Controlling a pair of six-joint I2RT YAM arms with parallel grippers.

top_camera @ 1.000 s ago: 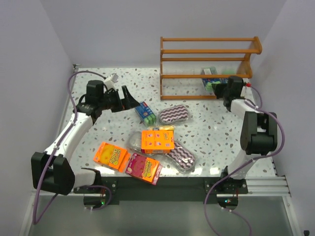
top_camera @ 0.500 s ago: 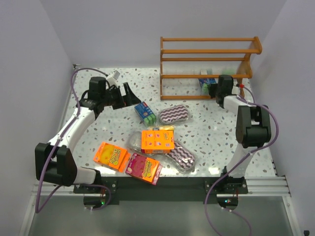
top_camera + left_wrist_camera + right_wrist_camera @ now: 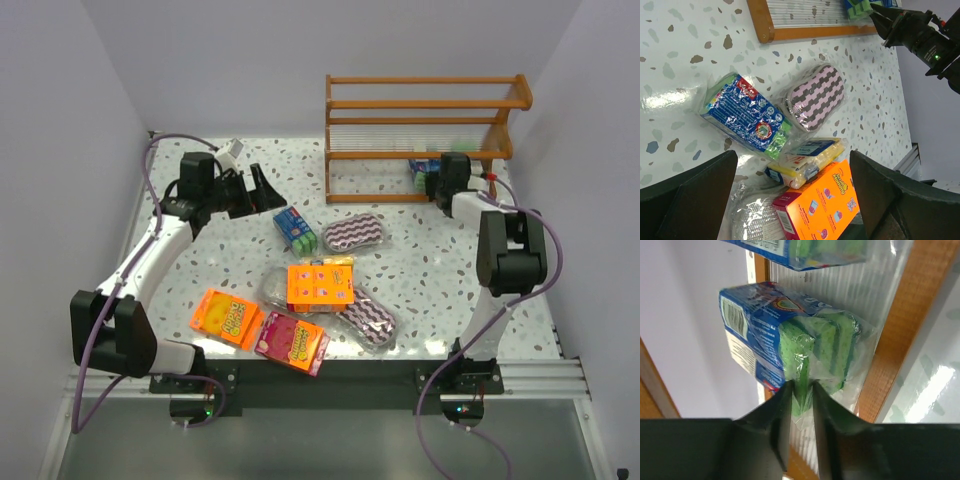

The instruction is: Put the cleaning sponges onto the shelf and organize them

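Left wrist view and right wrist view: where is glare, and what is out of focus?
Left wrist: glare on the table at left; left hand dark, soft. Right wrist: pack sharp, right hand blurred, glare on the table lower right.

Overhead plus two wrist views
Top sees the whole tabletop [image 3: 430, 270]; left wrist shares its middle; right wrist crowds the shelf [image 3: 900, 335].

The shelf [image 3: 420, 105] stands in the far right corner of the table [image 3: 440, 270], a sponge pack [image 3: 421, 172] on its lowest tier, an oval pad [image 3: 354, 232] before it, more packs [image 3: 320, 285] mid-table.
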